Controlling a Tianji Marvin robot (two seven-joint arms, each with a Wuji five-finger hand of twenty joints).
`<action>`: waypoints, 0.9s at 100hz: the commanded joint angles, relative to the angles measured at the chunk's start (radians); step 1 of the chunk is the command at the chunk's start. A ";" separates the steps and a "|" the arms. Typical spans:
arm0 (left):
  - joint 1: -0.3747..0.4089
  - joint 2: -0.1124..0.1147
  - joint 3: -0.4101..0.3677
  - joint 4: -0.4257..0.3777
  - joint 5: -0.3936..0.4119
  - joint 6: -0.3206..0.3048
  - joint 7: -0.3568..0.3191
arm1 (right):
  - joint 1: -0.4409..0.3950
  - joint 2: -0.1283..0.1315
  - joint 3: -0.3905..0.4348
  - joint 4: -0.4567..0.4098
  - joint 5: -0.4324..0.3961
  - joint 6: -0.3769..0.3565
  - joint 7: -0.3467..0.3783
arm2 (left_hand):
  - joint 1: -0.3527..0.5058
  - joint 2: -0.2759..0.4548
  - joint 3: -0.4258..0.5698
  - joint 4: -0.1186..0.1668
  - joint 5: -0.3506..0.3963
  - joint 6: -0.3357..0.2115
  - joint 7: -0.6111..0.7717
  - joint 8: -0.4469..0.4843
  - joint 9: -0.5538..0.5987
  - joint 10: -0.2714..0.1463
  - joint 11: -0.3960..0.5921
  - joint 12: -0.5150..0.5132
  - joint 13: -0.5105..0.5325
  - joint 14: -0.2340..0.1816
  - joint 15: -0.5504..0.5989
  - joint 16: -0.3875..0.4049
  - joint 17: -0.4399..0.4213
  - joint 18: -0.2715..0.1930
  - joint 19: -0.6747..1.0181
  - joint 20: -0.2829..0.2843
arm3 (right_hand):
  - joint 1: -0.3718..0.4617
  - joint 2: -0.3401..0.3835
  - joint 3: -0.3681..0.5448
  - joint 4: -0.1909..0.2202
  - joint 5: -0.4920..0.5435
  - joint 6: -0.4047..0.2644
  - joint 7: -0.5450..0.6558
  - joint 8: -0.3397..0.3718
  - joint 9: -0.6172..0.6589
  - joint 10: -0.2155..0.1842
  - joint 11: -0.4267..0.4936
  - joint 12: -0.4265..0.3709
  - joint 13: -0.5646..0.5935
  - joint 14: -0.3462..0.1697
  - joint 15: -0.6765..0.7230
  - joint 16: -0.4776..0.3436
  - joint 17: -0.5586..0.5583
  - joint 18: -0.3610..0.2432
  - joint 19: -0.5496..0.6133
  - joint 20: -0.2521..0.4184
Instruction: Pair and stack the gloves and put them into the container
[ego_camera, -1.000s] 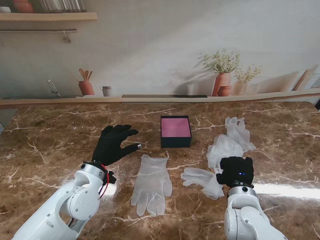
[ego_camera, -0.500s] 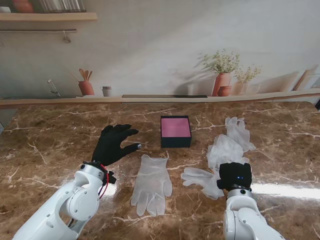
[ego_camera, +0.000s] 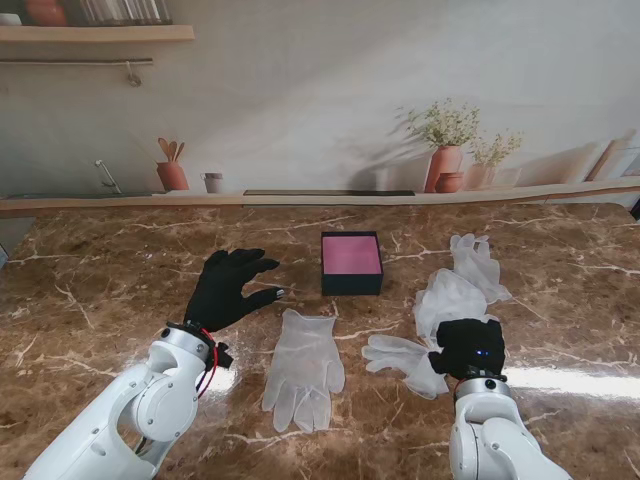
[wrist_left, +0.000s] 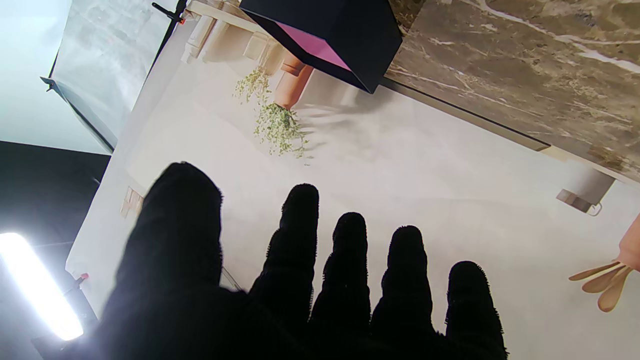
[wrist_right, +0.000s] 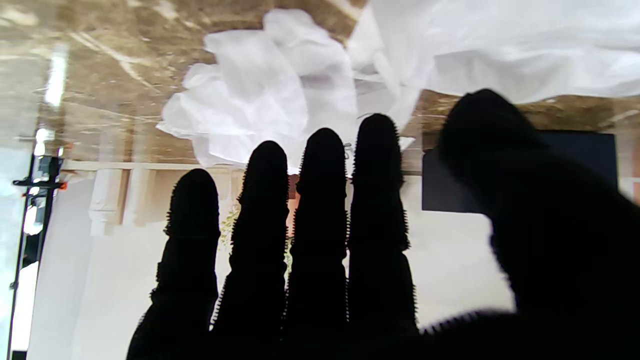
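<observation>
High stand view, two wrist close-ups.

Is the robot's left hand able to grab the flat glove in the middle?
Probably yes. The open left hand hovers just left of the flat glove, and nothing lies between them.

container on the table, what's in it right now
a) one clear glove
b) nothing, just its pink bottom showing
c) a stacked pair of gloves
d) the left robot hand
b: the stand view shows the container with only its bare pink floor, while the flat glove and the crumpled gloves all lie on the table outside it.
</observation>
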 joint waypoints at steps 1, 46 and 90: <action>0.007 0.001 0.000 -0.009 0.006 -0.003 0.004 | -0.008 0.000 -0.006 0.009 0.016 0.018 0.019 | 0.042 0.045 -0.042 0.022 0.022 -0.028 -0.016 0.011 -0.005 -0.011 -0.026 -0.014 -0.032 -0.052 -0.037 -0.008 -0.022 -0.021 -0.037 0.015 | -0.055 -0.008 -0.027 0.055 -0.035 0.045 -0.109 0.038 -0.026 0.009 -0.008 -0.018 -0.036 -0.003 -0.009 0.007 -0.013 -0.007 0.013 0.017; 0.004 0.002 0.001 -0.009 0.011 -0.008 0.005 | 0.030 0.017 -0.061 0.041 -0.004 0.037 0.126 | 0.041 0.046 -0.043 0.022 0.029 -0.032 -0.013 0.016 -0.005 -0.013 -0.029 -0.016 -0.032 -0.054 -0.041 -0.010 -0.022 -0.020 -0.045 0.026 | 0.092 -0.129 0.008 -0.067 0.027 -0.016 0.115 -0.192 0.128 -0.010 0.142 0.143 0.044 -0.010 0.135 0.098 0.033 0.018 0.060 0.030; 0.003 0.002 0.002 -0.012 0.011 -0.007 0.001 | -0.014 -0.007 0.002 0.011 0.054 -0.154 -0.083 | 0.044 0.044 -0.043 0.022 0.036 -0.032 -0.008 0.021 0.009 -0.004 -0.025 -0.014 -0.019 -0.045 -0.036 -0.007 -0.019 -0.008 -0.035 0.040 | 0.088 0.000 0.183 -0.028 0.067 -0.183 0.362 0.063 0.049 -0.006 -0.065 0.091 -0.010 -0.021 0.037 0.035 0.031 -0.029 0.125 0.057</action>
